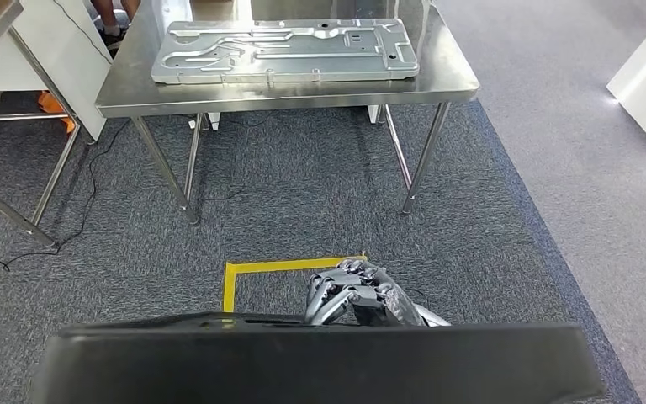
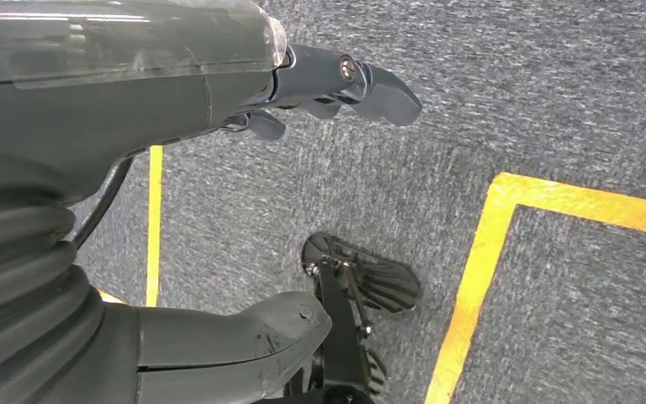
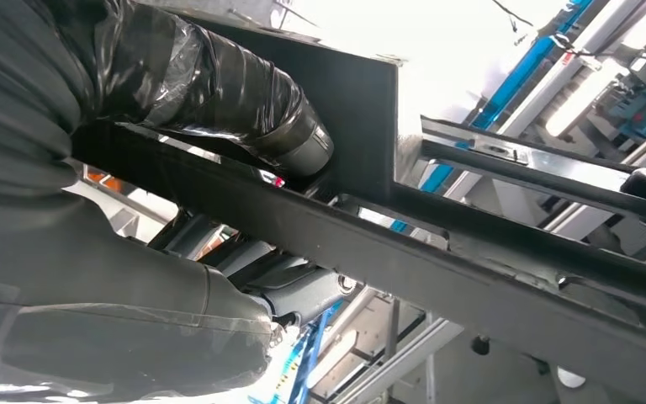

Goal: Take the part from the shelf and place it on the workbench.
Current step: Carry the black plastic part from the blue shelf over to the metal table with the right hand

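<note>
A flat black part [image 1: 320, 362] stretches across the bottom of the head view, its long axis running side to side in front of the robot's body, carried low and close. The right hand [image 1: 357, 293] curls its silver-grey fingers over the part's far edge, just right of the middle; in the right wrist view the taped fingers [image 3: 244, 101] lie wrapped against the black panel [image 3: 362, 109] and its ribbed frame, so this hand grips the part. The left hand [image 2: 303, 84] hangs over the grey carpet with nothing in it, fingers loosely extended and apart, so the right hand is plainly the one carrying the load.

Straight ahead, well apart from the part, stands the steel surface [image 1: 303, 91], its long side facing the robot and roughly parallel to the part's long axis. A pressed metal panel [image 1: 284, 52] already covers most of its top, leaving a bare strip along the near edge. Yellow floor tape [image 1: 256, 271] marks the carpet between robot and surface. The carry seems well along; placing the part likely calls for a forward approach, and the free room on top looks tight.
</note>
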Controlling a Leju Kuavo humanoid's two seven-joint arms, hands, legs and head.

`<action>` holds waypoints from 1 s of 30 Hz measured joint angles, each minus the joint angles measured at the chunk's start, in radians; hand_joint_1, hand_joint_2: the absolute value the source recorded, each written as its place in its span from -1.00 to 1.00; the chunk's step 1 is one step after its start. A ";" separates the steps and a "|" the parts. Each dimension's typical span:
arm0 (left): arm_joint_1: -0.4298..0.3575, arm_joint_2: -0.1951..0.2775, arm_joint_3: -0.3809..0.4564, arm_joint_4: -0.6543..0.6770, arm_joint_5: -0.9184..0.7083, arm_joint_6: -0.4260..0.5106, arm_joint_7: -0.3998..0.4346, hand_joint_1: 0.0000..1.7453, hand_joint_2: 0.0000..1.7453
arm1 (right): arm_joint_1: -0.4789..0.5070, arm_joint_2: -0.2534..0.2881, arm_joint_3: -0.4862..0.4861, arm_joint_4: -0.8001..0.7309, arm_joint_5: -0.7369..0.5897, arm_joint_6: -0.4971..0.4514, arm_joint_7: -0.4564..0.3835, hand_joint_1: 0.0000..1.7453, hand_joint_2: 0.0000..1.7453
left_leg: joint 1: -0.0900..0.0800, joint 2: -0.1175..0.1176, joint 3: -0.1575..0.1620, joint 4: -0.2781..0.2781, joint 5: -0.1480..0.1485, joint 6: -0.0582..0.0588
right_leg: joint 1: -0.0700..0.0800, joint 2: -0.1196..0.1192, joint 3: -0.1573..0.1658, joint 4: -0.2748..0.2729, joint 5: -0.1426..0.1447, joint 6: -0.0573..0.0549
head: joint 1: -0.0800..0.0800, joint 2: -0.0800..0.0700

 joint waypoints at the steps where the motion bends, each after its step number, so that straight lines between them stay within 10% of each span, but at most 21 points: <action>1: 0.000 0.000 0.000 0.000 0.000 -0.001 -0.001 -1.00 1.00 | 0.001 0.000 0.000 0.000 0.000 0.000 0.000 1.00 1.00 | 0.000 -0.001 0.009 0.000 -0.007 -0.002 | -0.001 0.000 -0.003 -0.019 0.032 0.000 | 0.000 0.000; 4: 0.000 -0.001 0.000 0.000 0.000 -0.002 -0.001 -1.00 1.00 | 0.002 0.000 0.000 0.001 0.000 0.000 0.000 1.00 1.00 | -0.001 -0.003 0.039 0.001 -0.032 -0.012 | 0.000 -0.003 0.066 -0.201 0.150 -0.008 | 0.000 0.000; 10: -0.006 -0.001 0.000 0.000 0.000 -0.003 -0.002 -1.00 1.00 | 0.002 0.000 0.000 0.002 -0.002 0.000 -0.002 1.00 1.00 | 0.000 0.002 0.063 0.011 -0.071 -0.046 | 0.003 0.002 0.115 -0.274 0.133 -0.038 | 0.000 0.000; 14: -0.005 -0.001 0.000 0.000 0.000 -0.003 -0.001 -1.00 1.00 | 0.003 0.000 0.000 0.002 -0.003 0.000 -0.003 1.00 1.00 | 0.003 0.002 -0.083 0.254 -0.138 -0.061 | -0.001 0.000 0.154 -0.282 0.104 -0.050 | 0.000 0.000; 16: 0.000 -0.001 0.000 0.000 0.000 -0.003 0.000 -1.00 1.00 | 0.004 0.000 0.000 0.003 -0.004 0.000 -0.003 1.00 1.00 | 0.003 0.002 -0.144 0.293 -0.104 -0.060 | -0.001 0.002 0.179 -0.282 0.083 -0.048 | 0.000 0.000; 20: 0.006 0.000 0.000 0.000 0.000 0.000 0.001 -1.00 1.00 | 0.005 0.000 0.000 0.003 -0.007 0.001 -0.003 1.00 1.00 | -0.003 0.002 -0.103 0.082 0.058 -0.045 | 0.000 0.004 0.238 -0.287 0.035 -0.036 | 0.000 0.000; 23: 0.005 0.001 0.000 0.000 0.000 0.000 0.002 -1.00 1.00 | 0.005 0.000 -0.001 0.003 -0.011 0.001 -0.004 1.00 1.00 | -0.012 0.000 -0.078 0.038 0.047 -0.026 | 0.001 0.005 0.256 -0.294 0.028 -0.017 | 0.000 0.000; 26: 0.005 0.002 0.000 0.000 0.000 0.000 0.002 -1.00 1.00 | 0.004 0.000 -0.001 0.002 -0.012 0.001 -0.006 1.00 1.00 | -0.006 -0.003 -0.044 0.019 0.033 -0.005 | 0.000 0.003 0.230 -0.223 0.035 -0.001 | 0.000 0.000; 30: 0.006 0.002 0.000 0.000 0.000 0.000 0.001 -1.00 1.00 | 0.007 -0.001 -0.002 0.001 -0.013 0.001 -0.008 1.00 1.00 | -0.006 -0.005 0.000 0.010 0.001 0.007 | -0.002 0.002 0.060 -0.010 -0.044 0.009 | 0.000 0.000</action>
